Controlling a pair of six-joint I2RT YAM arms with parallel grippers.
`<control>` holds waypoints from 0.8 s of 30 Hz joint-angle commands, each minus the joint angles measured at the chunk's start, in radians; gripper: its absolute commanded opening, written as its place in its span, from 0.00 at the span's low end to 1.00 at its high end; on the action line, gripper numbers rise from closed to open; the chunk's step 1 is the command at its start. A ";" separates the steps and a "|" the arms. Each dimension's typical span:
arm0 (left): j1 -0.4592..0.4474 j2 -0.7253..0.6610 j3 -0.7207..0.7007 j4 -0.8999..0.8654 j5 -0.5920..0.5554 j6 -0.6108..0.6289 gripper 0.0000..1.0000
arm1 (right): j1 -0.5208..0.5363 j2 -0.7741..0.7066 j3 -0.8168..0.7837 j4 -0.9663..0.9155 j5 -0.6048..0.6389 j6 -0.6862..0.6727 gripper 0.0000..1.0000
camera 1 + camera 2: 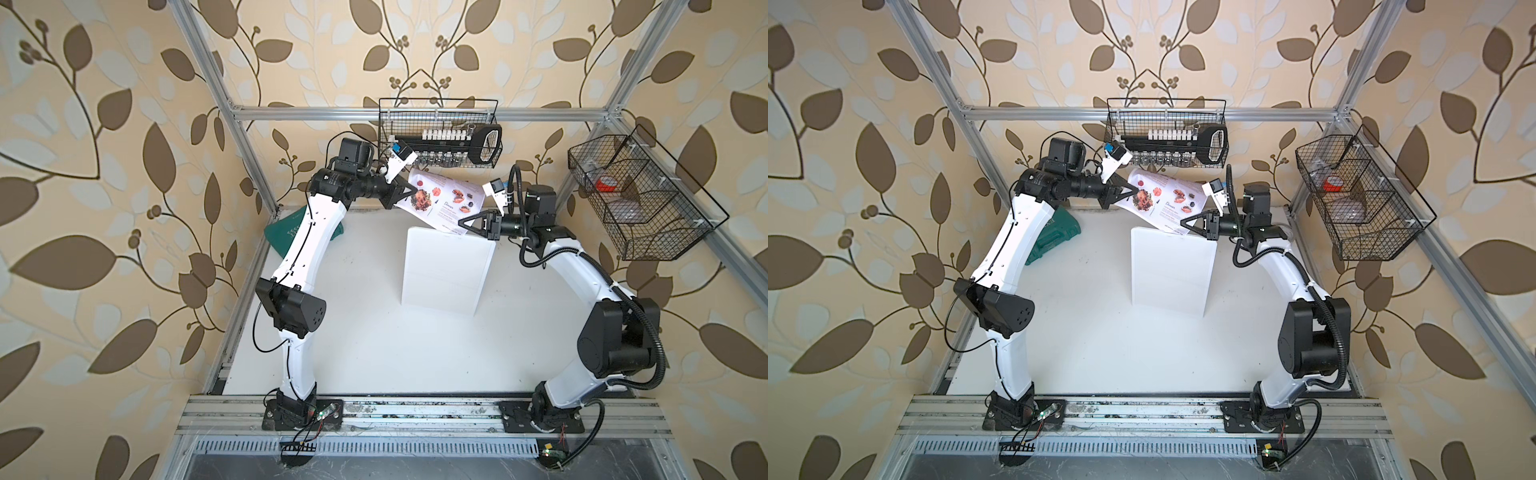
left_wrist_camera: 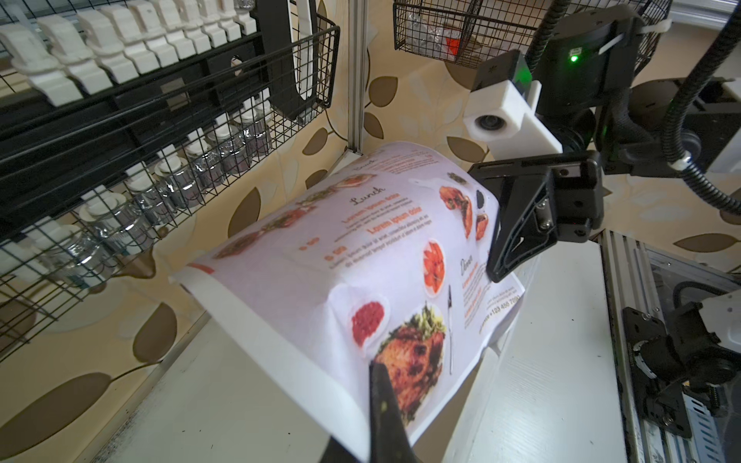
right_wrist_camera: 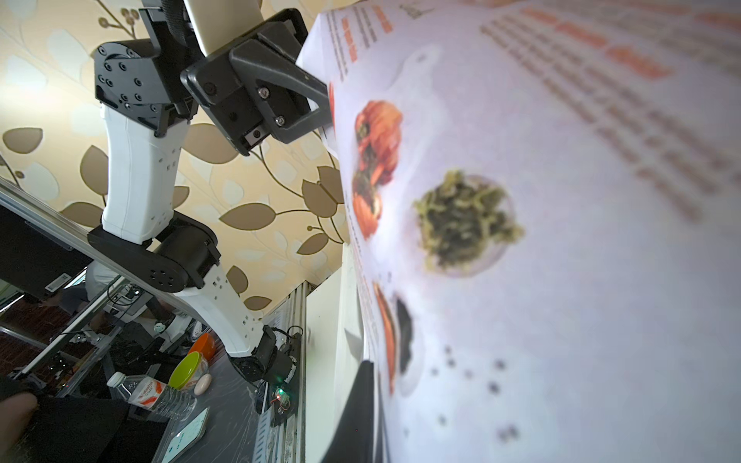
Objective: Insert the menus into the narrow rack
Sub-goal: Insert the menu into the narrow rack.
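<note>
One wire basket (image 1: 415,118) hangs close behind the menu's (image 1: 446,197) upper edge.

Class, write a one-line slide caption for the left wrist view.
Left gripper and right gripper pinch opposite ends of the bowed menu.

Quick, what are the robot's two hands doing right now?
Left gripper: closed, holding the menu.
Right gripper: looks closed on the menu's lower edge.

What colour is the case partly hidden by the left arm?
The case is dark green, clearest in a top view.
</note>
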 commanded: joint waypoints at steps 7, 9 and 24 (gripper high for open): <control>-0.007 -0.087 -0.037 0.044 0.019 -0.002 0.00 | -0.011 -0.036 -0.004 0.003 -0.044 -0.009 0.09; -0.009 -0.087 -0.034 0.046 0.019 -0.005 0.00 | -0.011 -0.034 -0.001 0.004 -0.050 -0.006 0.09; -0.009 -0.106 -0.045 0.022 0.041 -0.022 0.00 | -0.016 -0.045 -0.013 0.014 -0.063 -0.005 0.11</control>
